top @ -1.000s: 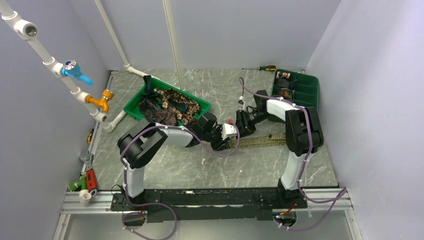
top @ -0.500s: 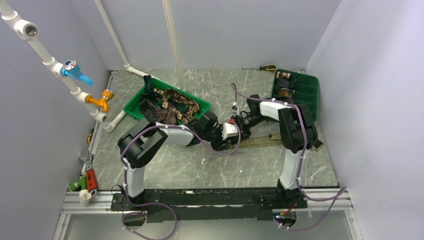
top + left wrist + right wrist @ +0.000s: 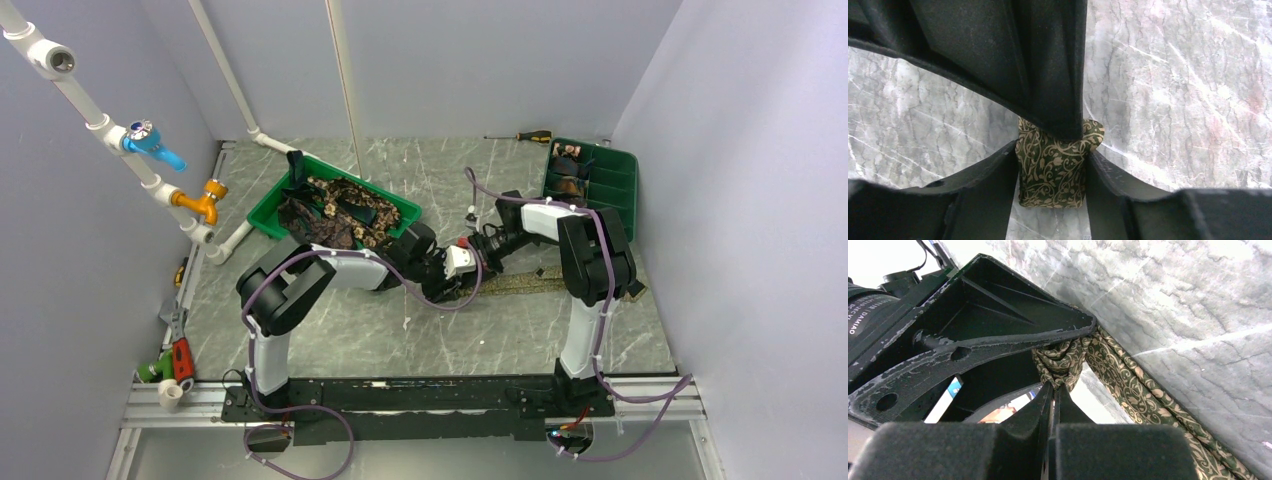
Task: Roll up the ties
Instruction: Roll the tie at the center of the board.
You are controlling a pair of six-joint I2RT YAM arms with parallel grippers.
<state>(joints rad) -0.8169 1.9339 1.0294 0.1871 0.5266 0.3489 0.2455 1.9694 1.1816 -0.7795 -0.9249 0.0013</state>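
One of the ties, dark green with a tan scroll pattern, lies as a strip (image 3: 525,283) on the marble table, its left end wound into a small coil (image 3: 1053,175). My left gripper (image 3: 1053,150) stands around that coil, one finger against each side. From above, the right gripper (image 3: 1054,387) is shut, its tips pinching a bunch of the coil's fabric (image 3: 1060,362). The loose strip (image 3: 1133,390) trails off to the right. In the top view the left gripper (image 3: 452,278) and right gripper (image 3: 478,252) meet mid-table.
A green tray (image 3: 262,215) holding a heap of ties (image 3: 335,210) stands at the back left. A compartmented green tray (image 3: 610,180) with small coils (image 3: 568,185) sits at the back right, a screwdriver (image 3: 522,136) beside it. Hand tools (image 3: 175,360) lie at the left edge.
The right arm has swung left toward the left gripper and its jaws have closed on the coil's fabric. The left gripper stays at the coil, its jaws slightly wider.
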